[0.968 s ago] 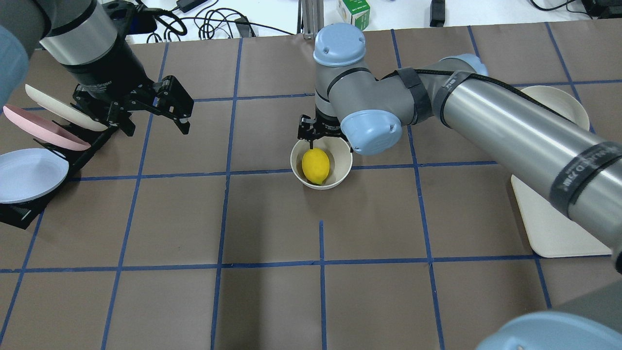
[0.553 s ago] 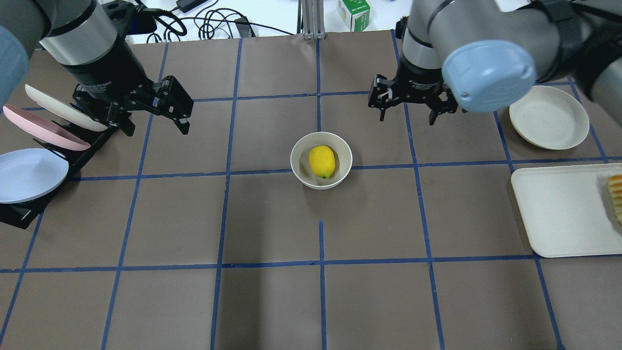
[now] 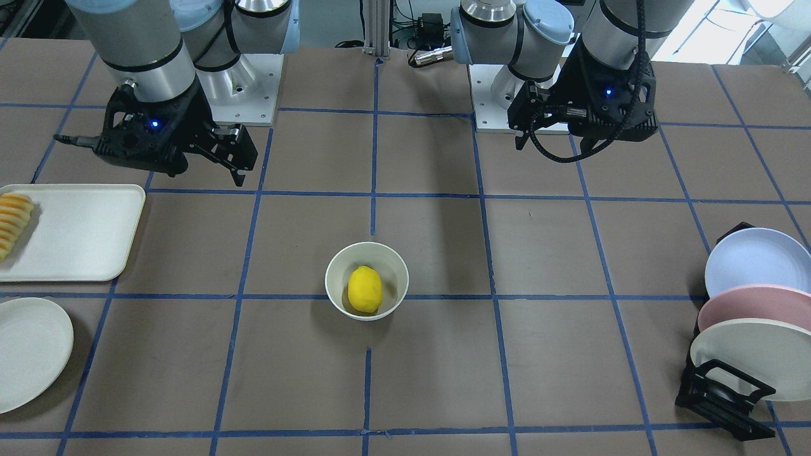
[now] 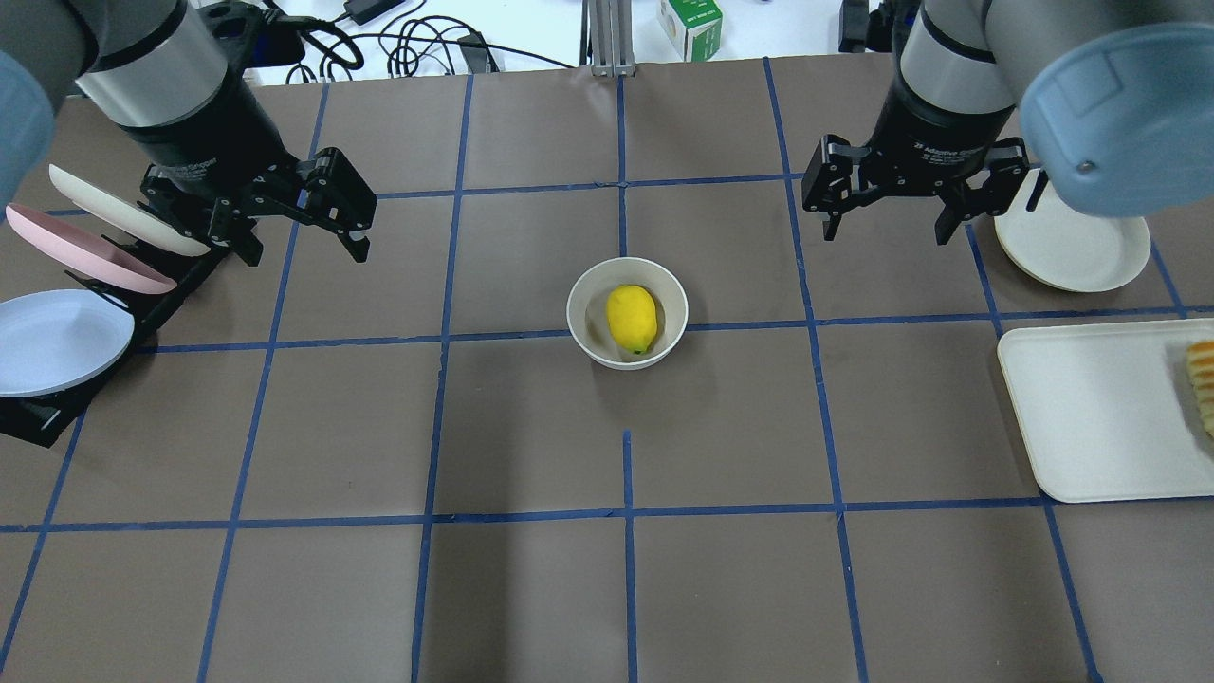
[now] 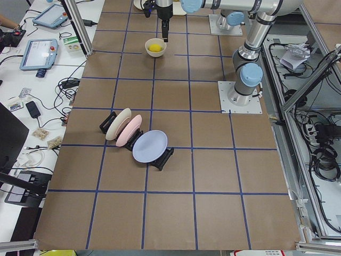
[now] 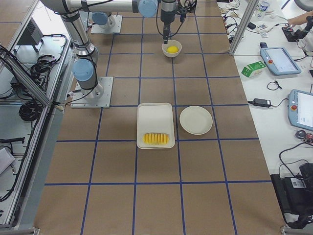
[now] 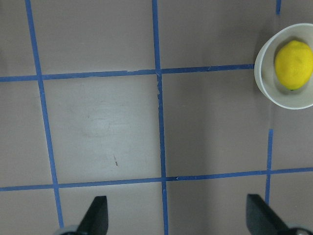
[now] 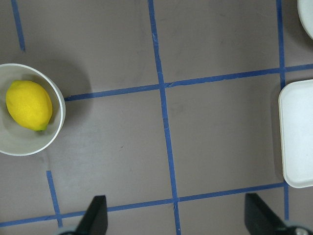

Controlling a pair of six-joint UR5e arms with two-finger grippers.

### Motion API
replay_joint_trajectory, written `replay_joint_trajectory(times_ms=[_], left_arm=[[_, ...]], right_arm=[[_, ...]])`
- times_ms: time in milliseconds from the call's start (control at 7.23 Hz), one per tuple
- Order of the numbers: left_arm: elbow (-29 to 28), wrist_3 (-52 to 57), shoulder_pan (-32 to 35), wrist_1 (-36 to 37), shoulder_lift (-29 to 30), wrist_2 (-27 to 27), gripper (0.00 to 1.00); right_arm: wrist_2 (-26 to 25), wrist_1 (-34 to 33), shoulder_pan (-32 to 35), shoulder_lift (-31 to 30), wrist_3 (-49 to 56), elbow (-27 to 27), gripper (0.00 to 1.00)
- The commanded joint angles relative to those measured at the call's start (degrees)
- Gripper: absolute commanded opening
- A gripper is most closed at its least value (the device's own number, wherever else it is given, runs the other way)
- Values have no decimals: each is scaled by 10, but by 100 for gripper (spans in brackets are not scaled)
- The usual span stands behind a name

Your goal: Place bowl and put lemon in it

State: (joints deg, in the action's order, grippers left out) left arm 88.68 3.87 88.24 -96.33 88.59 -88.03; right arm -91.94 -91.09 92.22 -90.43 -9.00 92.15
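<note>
The cream-white bowl stands upright at the table's middle with the yellow lemon lying inside it. Both also show in the front view, bowl and lemon. My right gripper is open and empty, raised to the back right of the bowl and well apart from it. Its wrist view shows the bowl and lemon at the left. My left gripper is open and empty, far left of the bowl. Its wrist view shows the bowl and lemon at the upper right.
A black rack at the left edge holds a blue plate, a pink plate and a cream plate. A flat cream plate lies at the back right. A white tray with sliced pieces lies at the right.
My right arm has drawn back from just over the bowl to the back right, open and empty. The lemon stays in the bowl. The left arm has not moved.
</note>
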Motion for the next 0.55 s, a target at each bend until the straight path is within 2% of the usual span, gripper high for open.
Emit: replay_joint_trajectory(times_ms=[0,138,415], left_arm=[[0,0,-1,1,0,1,100],[0,0,0,1,0,1,100],[0,0,0,1,0,1,100]], right_arm=[[4,15,-1,-2,3,0,100],[28,15,-1,-2,29,0,100],[20,14,-9,-11,36,0,100]])
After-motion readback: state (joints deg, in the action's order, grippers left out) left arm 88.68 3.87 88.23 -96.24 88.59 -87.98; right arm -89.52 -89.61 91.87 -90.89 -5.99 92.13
